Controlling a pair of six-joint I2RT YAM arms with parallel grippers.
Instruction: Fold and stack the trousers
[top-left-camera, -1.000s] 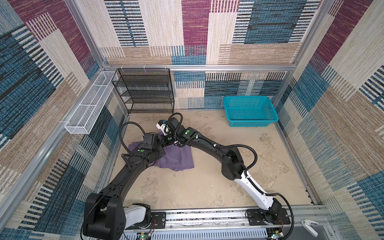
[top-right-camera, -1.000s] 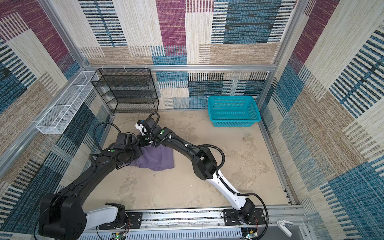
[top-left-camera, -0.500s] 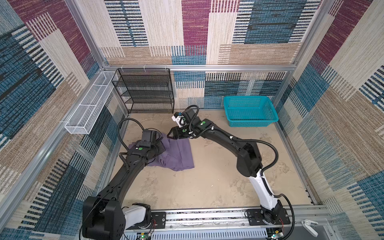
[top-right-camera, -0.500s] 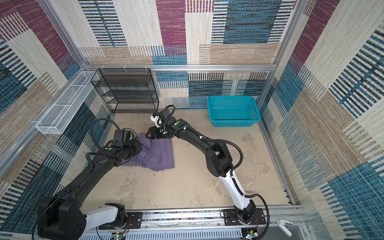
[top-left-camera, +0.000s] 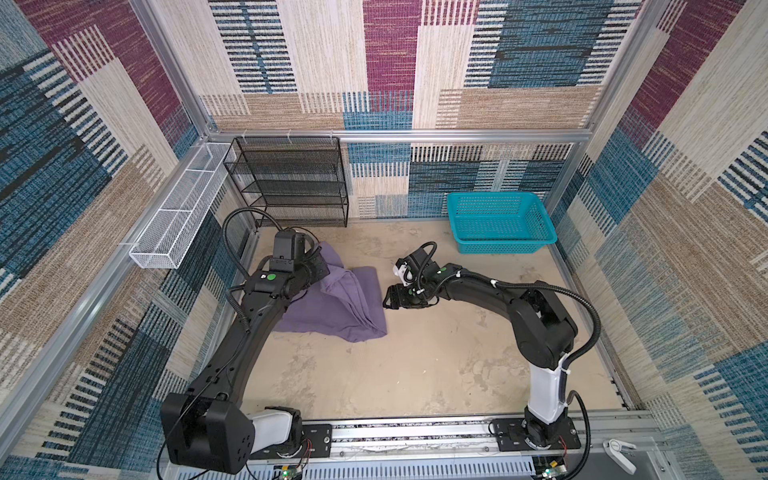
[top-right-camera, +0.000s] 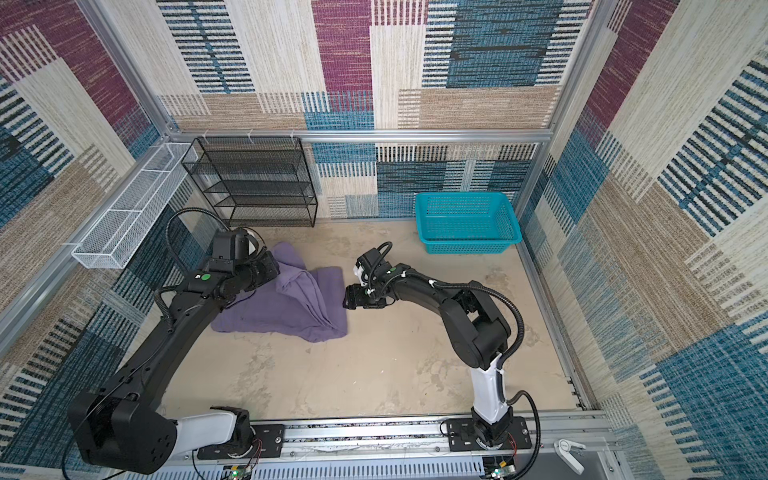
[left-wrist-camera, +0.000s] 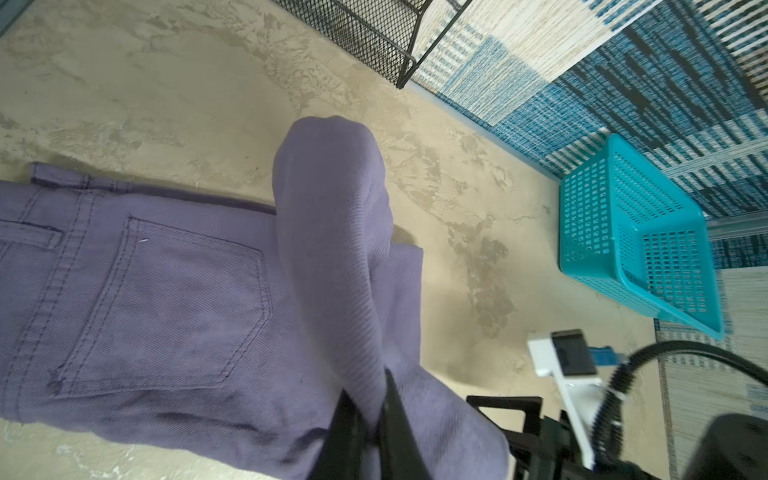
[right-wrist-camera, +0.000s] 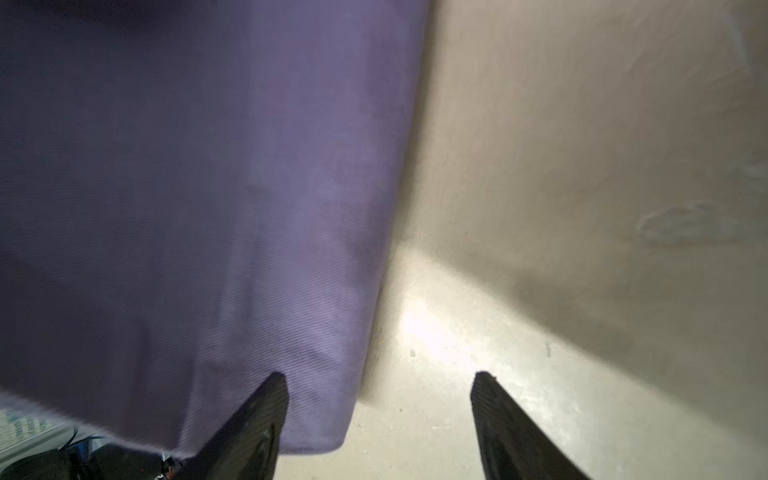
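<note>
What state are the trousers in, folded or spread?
Partly folded: the trousers lie doubled over, one flap pinched up by the left gripper.

Matt twill-cloth trousers (left-wrist-camera: 166, 291), perforated plastic basket (top-left-camera: 505, 247), black wire-mesh rack (top-left-camera: 291, 183)

Both top views are bright, even and sharp, bowed at the edges. The right wrist view is dim and blurred, with glare on the floor (right-wrist-camera: 432, 332).
</note>
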